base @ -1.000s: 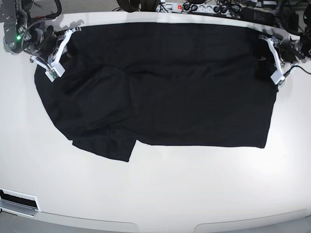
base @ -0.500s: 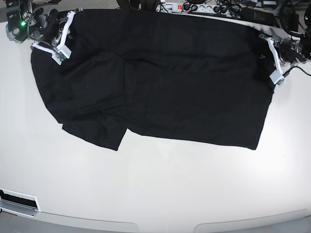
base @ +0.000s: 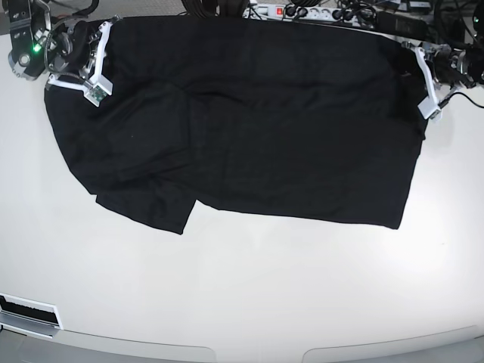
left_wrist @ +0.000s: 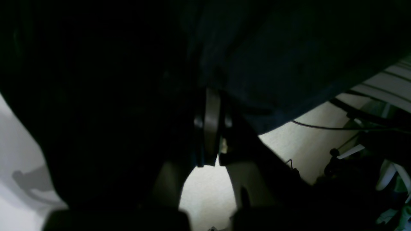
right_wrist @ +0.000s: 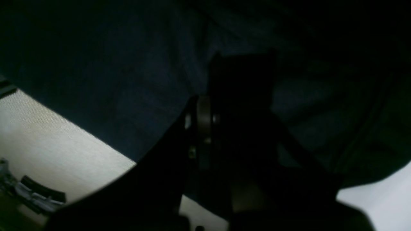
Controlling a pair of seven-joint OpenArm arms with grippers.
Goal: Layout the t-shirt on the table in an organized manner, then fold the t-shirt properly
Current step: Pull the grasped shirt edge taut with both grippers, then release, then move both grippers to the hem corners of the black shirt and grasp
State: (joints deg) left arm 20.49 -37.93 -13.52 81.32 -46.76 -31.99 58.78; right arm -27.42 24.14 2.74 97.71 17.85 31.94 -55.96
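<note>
Glossy white, the wide surface [base: 242, 295] carries the plain black short-sleeved soft t-shirt [base: 249, 121], spread along its far edge. It looks light, limp and easily bunched, best held at corners. The left hand [base: 428, 83] and right hand [base: 89, 64] are each clenched on a far corner. A power strip with cables [base: 318, 12] lies just beyond the far edge.

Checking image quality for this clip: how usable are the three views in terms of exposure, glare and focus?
Base view: evenly lit and sharp, soft glare on the table, the t-shirt a near-featureless black. Left wrist view: badly underexposed, fabric fills it, with the left gripper barely readable. Right wrist view: equally dark and soft, the right gripper a silhouette.
</note>
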